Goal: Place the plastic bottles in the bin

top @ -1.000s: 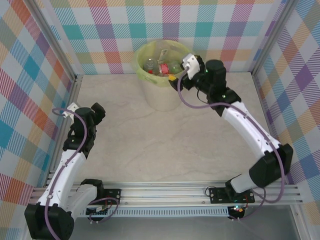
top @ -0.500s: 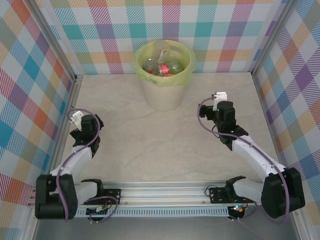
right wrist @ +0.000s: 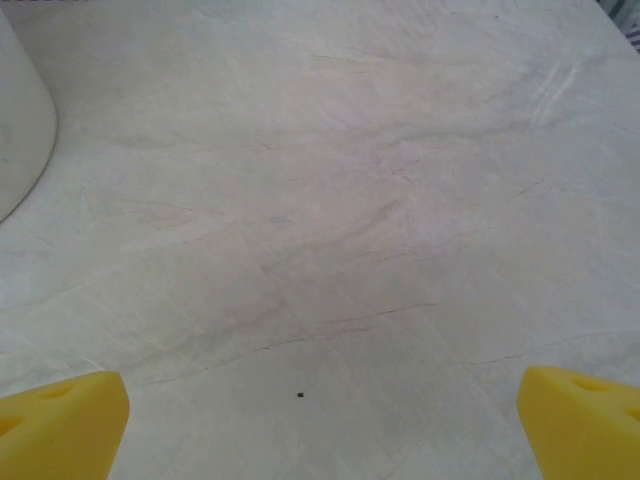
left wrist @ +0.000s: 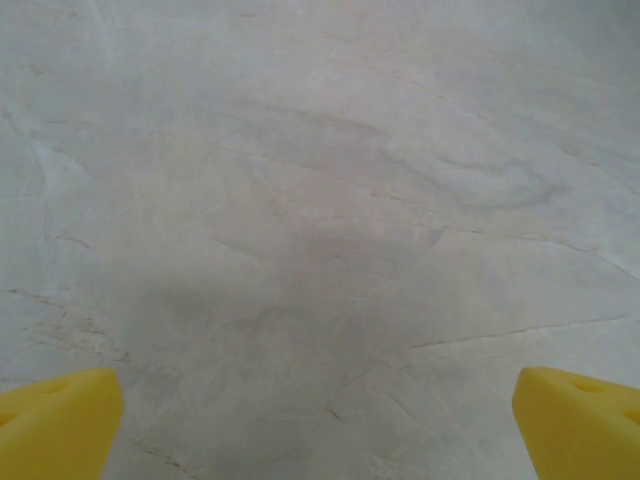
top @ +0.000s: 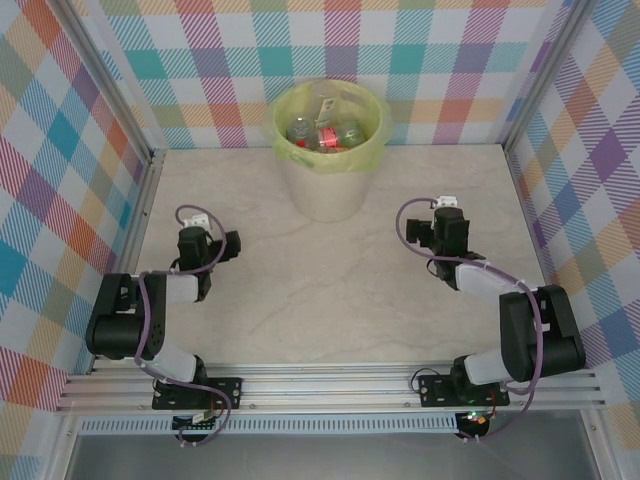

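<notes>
L gripper spread wide, low over table at left, R gripper spread wide too at right, bin at far mid, well apart from both, w/ bottles inside.

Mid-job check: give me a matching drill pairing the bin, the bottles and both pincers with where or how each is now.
1 bin
2 plastic bottles
3 left pincer
4 right pincer

A piled inside the lined bin
B open, bin wall at its wrist view's left edge
C far middle of the table
D open, above bare table, left side

Pairs: 1-C, 2-A, 3-D, 4-B
</notes>
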`<action>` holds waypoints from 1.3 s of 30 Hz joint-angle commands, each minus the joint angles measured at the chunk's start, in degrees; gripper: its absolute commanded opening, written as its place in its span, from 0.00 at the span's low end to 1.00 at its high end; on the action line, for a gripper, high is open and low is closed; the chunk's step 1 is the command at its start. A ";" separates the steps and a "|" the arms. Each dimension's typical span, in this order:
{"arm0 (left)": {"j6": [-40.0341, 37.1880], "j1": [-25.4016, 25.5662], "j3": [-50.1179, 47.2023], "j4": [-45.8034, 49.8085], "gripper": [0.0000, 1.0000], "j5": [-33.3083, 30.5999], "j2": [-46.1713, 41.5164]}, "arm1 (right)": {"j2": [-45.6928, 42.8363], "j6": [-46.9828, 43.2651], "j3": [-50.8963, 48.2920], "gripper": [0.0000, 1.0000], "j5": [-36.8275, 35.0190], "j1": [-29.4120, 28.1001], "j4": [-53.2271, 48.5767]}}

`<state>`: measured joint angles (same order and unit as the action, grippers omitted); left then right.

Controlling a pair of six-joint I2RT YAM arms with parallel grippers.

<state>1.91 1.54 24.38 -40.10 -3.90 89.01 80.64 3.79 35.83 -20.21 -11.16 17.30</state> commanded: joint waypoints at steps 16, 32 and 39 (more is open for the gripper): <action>-1.03 4.20 -2.06 -9.55 1.00 -13.42 0.63 | 2.08 -10.97 -15.84 1.00 13.19 3.07 32.87; -1.10 4.20 -2.05 -9.57 1.00 -13.41 0.65 | 7.33 -0.44 -13.83 1.00 11.82 10.07 33.16; -1.04 4.31 -2.06 -9.56 1.00 -13.35 0.64 | 7.17 -0.61 -13.95 1.00 11.96 10.07 33.30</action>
<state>1.65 5.30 21.58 -47.13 -16.64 89.67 88.33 2.20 22.20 -9.08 -1.08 50.85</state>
